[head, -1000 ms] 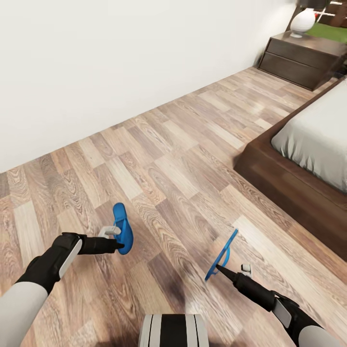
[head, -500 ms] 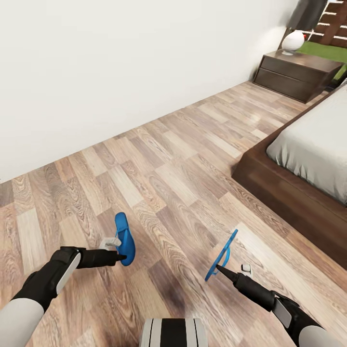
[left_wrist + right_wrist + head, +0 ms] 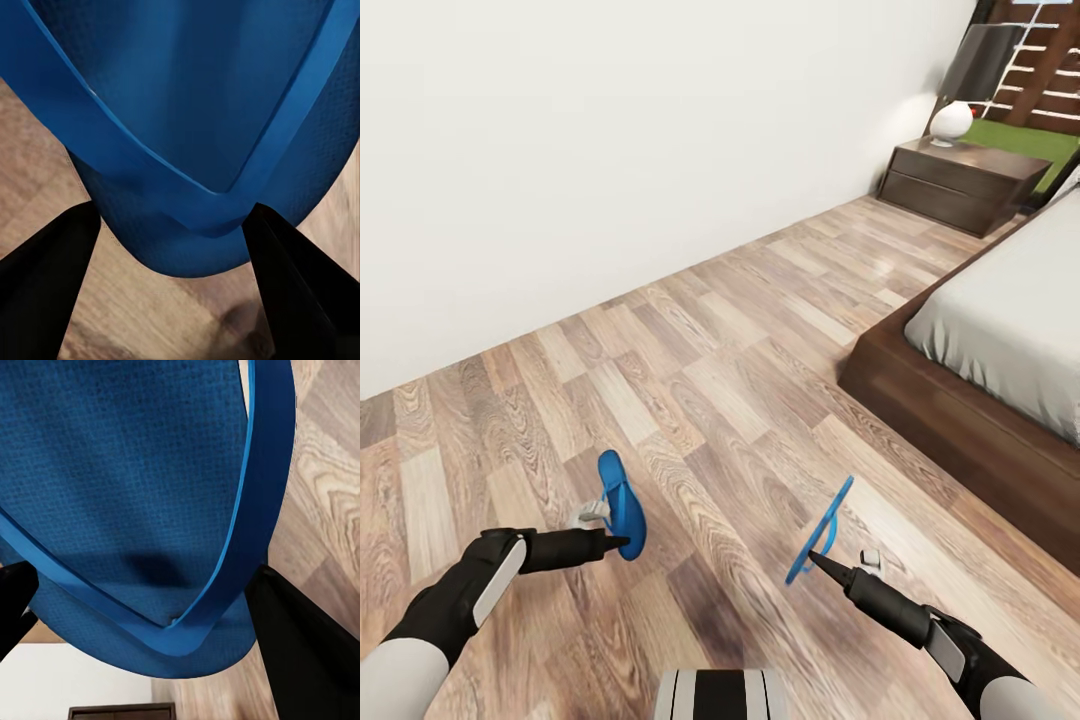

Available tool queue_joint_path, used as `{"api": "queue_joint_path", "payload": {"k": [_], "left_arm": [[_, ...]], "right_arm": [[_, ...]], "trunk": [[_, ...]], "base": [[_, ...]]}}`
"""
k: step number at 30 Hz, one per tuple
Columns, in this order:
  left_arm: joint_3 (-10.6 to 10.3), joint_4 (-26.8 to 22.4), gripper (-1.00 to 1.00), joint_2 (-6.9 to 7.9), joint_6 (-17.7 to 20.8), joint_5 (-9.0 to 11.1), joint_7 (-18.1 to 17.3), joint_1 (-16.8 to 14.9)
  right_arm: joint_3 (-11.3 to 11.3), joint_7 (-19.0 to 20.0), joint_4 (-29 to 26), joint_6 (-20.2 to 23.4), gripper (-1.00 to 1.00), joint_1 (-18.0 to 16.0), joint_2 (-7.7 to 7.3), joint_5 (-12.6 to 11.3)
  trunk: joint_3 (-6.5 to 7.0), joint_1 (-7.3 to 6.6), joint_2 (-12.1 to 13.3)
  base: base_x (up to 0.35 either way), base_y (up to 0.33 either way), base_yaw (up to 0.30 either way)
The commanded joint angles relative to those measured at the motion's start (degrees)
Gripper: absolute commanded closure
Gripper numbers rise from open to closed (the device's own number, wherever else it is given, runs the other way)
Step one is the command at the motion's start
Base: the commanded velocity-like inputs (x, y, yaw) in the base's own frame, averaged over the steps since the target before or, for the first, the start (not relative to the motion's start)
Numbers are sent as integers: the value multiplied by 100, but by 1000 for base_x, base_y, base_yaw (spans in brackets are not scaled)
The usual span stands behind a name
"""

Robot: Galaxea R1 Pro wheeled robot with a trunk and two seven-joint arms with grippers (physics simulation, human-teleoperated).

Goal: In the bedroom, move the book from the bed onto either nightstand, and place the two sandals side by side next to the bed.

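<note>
— Starting nearest the robot: what does each arm carry?

— The left gripper (image 3: 612, 543) is clamped on the end of one blue sandal (image 3: 622, 503), a flat, thin sole held above the wood-plank floor (image 3: 690, 370); its long axis runs away from the robot, slightly leftward. The right gripper (image 3: 816, 557) pinches the other sandal (image 3: 820, 530), seen nearly edge-on, its long axis rising up and to the right toward the bed (image 3: 1000, 330).

— Do the wrist cameras add anything?

— Texture. In the left wrist view the sandal (image 3: 202, 127) has a fine pebbled foam surface and smooth straps meeting in a V near the rounded end, which sits between two black fingers (image 3: 45, 292). The right wrist view shows the same weave on its sandal (image 3: 135, 487), a strap meeting the sole near the rounded end, and a black finger (image 3: 307, 652) at each side.

— And farther off?

— The head view alone gives the room: the bed's dark brown frame and pale grey mattress at right, then a glossy dark nightstand (image 3: 960, 185) against the white wall (image 3: 610, 130), carrying a round white lamp (image 3: 950, 122).
</note>
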Motion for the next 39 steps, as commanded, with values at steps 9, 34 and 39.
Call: {"api": "queue_joint_path", "payload": {"k": [9, 34, 39], "left_arm": [[14, 7, 100, 73, 57, 195, -91, 228], [68, 19, 100, 183, 104, 327, -613, 458], [66, -1, 100, 154, 102, 330, -614, 459]], "right_arm": [[3, 62, 188, 77, 100, -2, -16, -17], [5, 46, 330, 74, 100, -2, -46, -50], [11, 46, 330, 83, 100, -2, -28, -44]], "trunk": [[196, -24, 11], [750, -88, 44], [861, -101, 51]], "base": [[0, 0, 0], [0, 0, 0], [0, 0, 0]]}}
